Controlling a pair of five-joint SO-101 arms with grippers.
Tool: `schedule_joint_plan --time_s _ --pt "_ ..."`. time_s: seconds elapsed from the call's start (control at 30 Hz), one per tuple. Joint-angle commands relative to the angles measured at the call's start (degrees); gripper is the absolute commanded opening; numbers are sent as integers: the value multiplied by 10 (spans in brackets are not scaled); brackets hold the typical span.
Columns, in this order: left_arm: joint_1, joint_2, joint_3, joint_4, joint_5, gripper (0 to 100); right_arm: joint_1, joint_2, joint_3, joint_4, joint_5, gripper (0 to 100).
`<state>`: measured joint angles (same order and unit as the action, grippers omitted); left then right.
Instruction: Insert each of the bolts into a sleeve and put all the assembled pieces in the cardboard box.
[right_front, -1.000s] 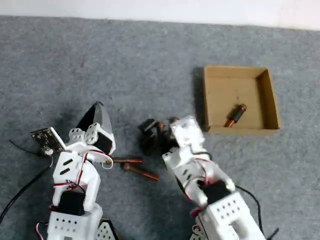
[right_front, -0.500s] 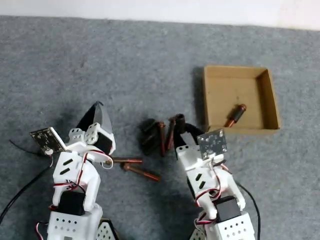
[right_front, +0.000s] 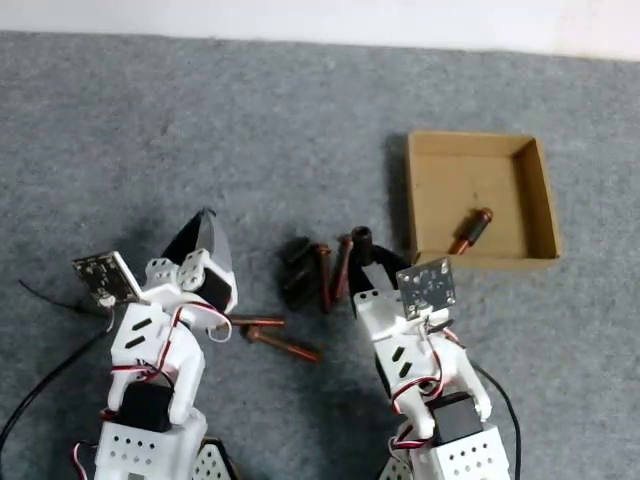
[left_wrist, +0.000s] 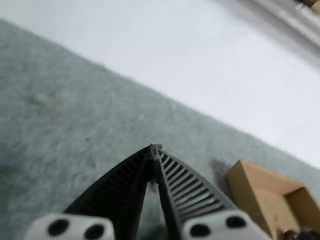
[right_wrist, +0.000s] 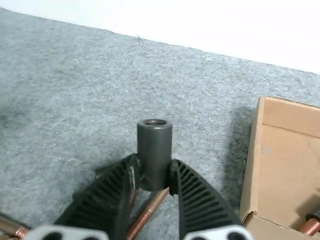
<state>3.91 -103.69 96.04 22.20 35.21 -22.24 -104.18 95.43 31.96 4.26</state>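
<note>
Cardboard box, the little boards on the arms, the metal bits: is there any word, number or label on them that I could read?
No text can be read anywhere.
Cardboard box: a faint mark on its inner wall, too blurred to read.
Left arm's circuit board and right arm's circuit board: any print is too small to read.
Sleeve: no marking visible.

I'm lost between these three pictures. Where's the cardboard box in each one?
High view: the cardboard box sits on the carpet, ahead of the right arm.
Left wrist view: one corner, off to the side beyond the shut left end effector.
Right wrist view: its wall, beside the right end effector gripping a sleeve.
Shared landmark: the carpet's far edge against white.
</note>
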Motion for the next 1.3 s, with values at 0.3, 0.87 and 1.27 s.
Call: schedule_joint_plan --time_s 0.3,0.87,1.27 --pt "12 16 -74 105 23 7 6 -11 9 0 5 5" --pt "147 577 -279 -10 21 7 80 -11 9 -1 4 5" --pt "192 842 -422 -9 20 8 119 -11 9 -13 2 5"
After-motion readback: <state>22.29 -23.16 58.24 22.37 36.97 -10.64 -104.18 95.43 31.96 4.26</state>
